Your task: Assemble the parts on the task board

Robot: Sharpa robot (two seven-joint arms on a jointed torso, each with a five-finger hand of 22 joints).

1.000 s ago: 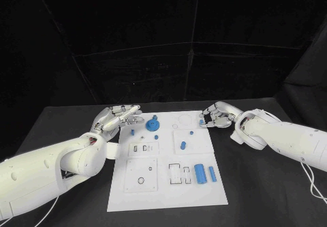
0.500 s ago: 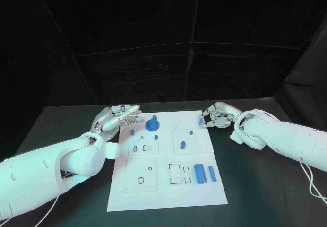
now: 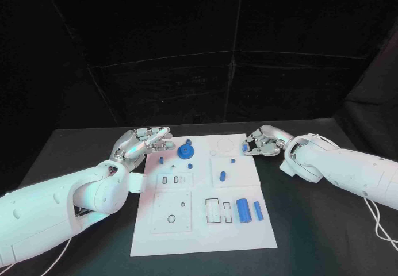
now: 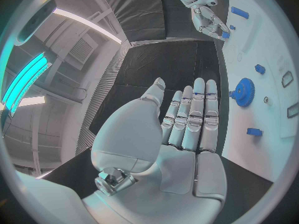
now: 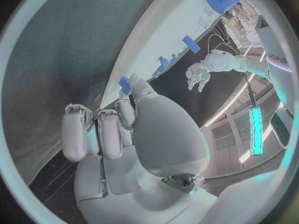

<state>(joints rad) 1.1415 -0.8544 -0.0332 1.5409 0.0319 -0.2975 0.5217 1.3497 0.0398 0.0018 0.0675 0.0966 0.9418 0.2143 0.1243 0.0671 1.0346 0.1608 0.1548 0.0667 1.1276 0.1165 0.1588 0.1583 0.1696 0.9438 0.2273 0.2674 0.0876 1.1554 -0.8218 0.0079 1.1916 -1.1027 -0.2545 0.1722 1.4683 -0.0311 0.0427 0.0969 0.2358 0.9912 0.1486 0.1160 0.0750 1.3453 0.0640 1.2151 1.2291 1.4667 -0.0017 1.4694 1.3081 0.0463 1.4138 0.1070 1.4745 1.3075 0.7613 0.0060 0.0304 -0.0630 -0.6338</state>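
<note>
task board (image 3: 203, 230) lies mid-table (image 3: 332, 230), hands flanking its far corners.

The surface (image 3: 75, 149) is black. In the middle of the frame lies the white task board (image 3: 203, 236), marked with thin dark outlines. On it sit blue parts: a round blue gear (image 3: 187, 152) at upper centre and a blue cylinder (image 3: 244, 211) at lower right beside a slimmer blue bar (image 3: 258, 211). The left hand (image 3: 142, 142) and the right hand (image 3: 261, 142) are silver, on white arms.
</note>
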